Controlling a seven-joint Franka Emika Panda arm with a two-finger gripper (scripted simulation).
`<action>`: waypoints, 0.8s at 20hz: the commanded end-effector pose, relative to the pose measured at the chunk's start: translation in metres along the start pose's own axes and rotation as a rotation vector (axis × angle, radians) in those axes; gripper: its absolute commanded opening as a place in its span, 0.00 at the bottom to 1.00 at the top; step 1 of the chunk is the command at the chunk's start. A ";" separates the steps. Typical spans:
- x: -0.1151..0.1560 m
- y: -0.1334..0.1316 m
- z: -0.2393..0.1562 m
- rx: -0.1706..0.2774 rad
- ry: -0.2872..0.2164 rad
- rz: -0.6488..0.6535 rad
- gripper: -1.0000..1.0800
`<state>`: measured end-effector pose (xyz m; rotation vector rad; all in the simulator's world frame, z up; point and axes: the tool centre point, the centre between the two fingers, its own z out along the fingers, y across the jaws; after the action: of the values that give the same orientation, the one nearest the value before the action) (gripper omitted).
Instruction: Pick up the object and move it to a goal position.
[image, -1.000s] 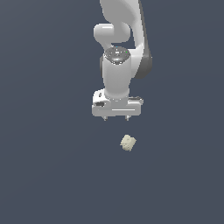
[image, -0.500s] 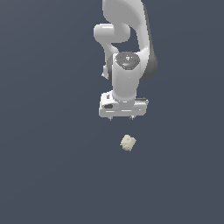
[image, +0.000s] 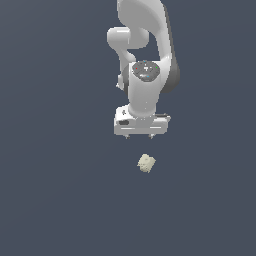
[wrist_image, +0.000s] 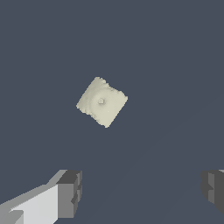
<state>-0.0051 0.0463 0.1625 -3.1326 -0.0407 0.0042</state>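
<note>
Gripper (image: 141, 136) hangs with fingers (wrist_image: 69, 192) spread wide and empty; the chunk (image: 146, 163) lies apart at its 6 o'clock.

A plain, dark slate-blue surface (image: 55, 190) is seen filling both views. It is evenly coloured and unmarked, and no edges or seams can be made out.

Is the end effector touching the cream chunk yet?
Apart. The wrist view shows the cream chunk with bare floor between it and both fingers of the open end effector; the exterior view also shows a gap.
</note>
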 end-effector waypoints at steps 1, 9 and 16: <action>0.003 -0.001 0.003 0.001 0.000 0.024 0.96; 0.018 -0.009 0.017 0.002 -0.001 0.159 0.96; 0.036 -0.019 0.037 0.001 0.000 0.330 0.96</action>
<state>0.0266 0.0638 0.1305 -3.1041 0.4151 0.0069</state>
